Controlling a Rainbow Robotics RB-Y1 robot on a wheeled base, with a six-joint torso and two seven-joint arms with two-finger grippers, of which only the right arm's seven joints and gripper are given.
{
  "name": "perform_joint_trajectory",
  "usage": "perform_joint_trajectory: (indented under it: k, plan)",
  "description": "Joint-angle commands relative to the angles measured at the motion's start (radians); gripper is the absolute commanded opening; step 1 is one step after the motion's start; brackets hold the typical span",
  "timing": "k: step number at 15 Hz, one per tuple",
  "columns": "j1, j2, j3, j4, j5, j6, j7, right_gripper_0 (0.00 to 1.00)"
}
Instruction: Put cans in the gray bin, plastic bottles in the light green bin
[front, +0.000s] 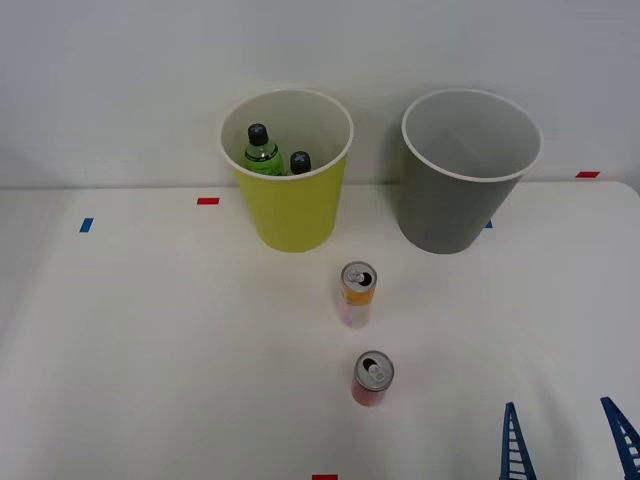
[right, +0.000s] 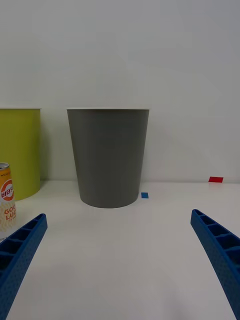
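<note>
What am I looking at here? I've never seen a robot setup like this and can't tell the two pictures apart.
Both pictures show one moment. The front view looks down at a white table from above the robot's arms. The other comes from a camera on its right wrist. The blue ribbed bars are the right gripper's open fingers, holding nothing. Two bottles already sit in the yellow-green bin. The gray bin beside it looks empty. An orange can and a red can stand upright on the table.
</note>
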Motion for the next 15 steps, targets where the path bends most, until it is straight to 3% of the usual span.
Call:
perform_joint_trajectory:
  k: [1,15]
  plan:
    - [0.000,0.000,0.000,0.000,0.000,0.000,0.000,1.00]
    - [0.000,0.000,0.000,0.000,0.000,0.000,0.000,1.00]
